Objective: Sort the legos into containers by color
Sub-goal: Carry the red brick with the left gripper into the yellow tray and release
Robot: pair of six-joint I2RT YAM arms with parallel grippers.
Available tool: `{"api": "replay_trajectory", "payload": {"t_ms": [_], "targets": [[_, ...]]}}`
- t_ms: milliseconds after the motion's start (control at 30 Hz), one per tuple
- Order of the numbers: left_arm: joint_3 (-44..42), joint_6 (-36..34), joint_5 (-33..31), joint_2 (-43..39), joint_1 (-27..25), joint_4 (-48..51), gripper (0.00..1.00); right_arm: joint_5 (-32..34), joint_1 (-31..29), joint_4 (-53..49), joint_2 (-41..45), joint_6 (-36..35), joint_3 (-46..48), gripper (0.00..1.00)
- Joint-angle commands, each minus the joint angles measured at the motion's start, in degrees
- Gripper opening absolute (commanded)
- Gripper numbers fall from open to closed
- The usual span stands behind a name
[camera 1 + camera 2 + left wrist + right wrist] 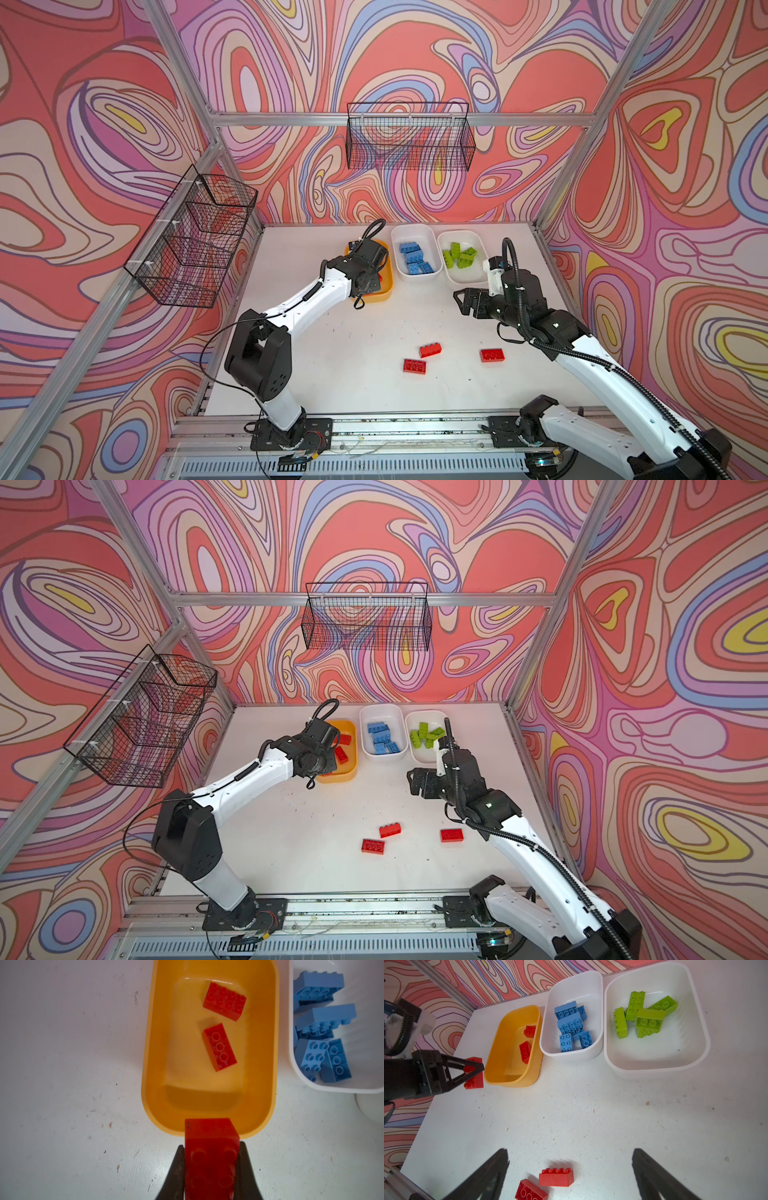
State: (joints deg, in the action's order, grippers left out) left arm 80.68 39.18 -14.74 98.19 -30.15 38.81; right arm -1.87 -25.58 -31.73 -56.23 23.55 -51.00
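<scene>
My left gripper [211, 1145] is shut on a red brick [209, 1132], held at the near end of the yellow-orange tub [149, 1064], which has two red bricks [224, 1000] in it. The right wrist view shows that held brick [475, 1082] just outside the tub's rim [508, 1082]. My right gripper [459, 301] hangs open in front of the white tubs, with nothing between its fingers [500, 1159]. Three red bricks [430, 350] [414, 366] [493, 355] lie on the table. Blue bricks [415, 255] fill one white tub [398, 266], green bricks [459, 254] the other [478, 239].
Black wire baskets hang on the back wall [409, 137] and on the left wall [193, 237]. Aluminium frame posts [552, 208] stand at the table's corners, and a rail [395, 424] carrying both arm bases runs along the front edge.
</scene>
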Motion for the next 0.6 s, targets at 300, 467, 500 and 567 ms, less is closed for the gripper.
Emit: {"api": "replay_trajectory", "payload": {"t_ms": [300, 467, 500, 567], "targets": [[22.04, -6.41, 3.39, 21.24, 8.57, 3.44, 0.21, 1.17, -0.17, 0.58, -3.44, -0.48, -1.10, 0.98], [24.57, -6.75, 5.16, 23.34, 9.79, 2.21, 0.73, -0.05, -0.19, 1.14, -4.14, 0.25, 0.09, 0.98], [24.16, -6.79, 5.42, 22.77, 9.79, 1.75, 0.80, -0.75, -0.24, 1.38, -4.20, 0.42, 0.41, 0.98], [21.92, -6.60, 6.61, 20.55, 9.76, -0.17, 0.87, -1.59, -0.25, 1.49, -4.23, 0.87, 0.93, 0.98]]}}
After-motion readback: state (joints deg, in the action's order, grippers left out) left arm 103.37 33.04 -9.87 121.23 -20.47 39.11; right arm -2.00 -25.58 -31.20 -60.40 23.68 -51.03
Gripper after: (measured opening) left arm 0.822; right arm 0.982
